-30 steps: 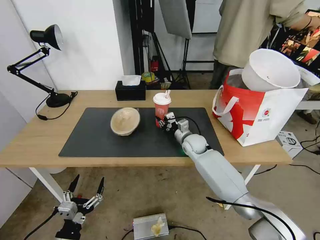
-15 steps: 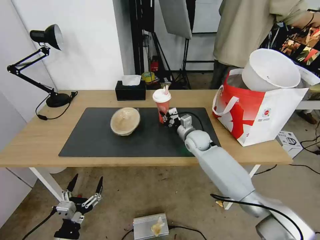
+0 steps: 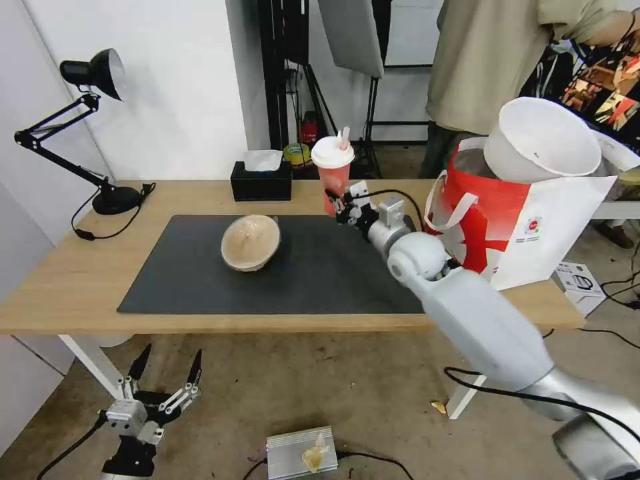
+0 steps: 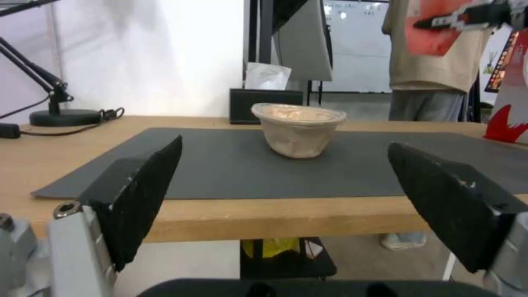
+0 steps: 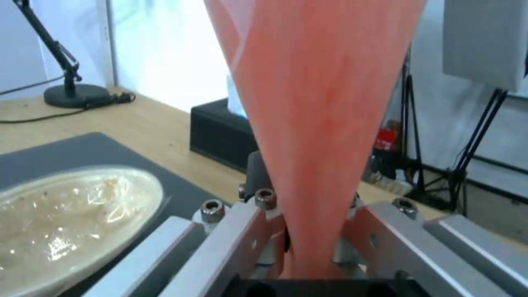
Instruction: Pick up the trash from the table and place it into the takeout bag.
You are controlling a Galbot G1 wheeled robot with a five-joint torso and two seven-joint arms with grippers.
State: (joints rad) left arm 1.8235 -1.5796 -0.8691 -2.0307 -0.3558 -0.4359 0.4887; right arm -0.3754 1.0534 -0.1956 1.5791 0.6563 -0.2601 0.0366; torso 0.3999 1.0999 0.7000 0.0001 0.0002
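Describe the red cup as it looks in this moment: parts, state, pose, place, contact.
The cup is a tapered red drink cup with a domed white lid and a pale straw poking from the top. It is upright, off the table, above the dark grey mat, left of the bag. The right claw is shut on its lower body.

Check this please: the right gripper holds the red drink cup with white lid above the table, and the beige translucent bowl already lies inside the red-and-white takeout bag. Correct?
Not quite. The beige translucent bowl sits on the dark grey mat, not in the red-and-white takeout bag, as the head view shows. The right gripper does hold the red drink cup with white lid above the table.
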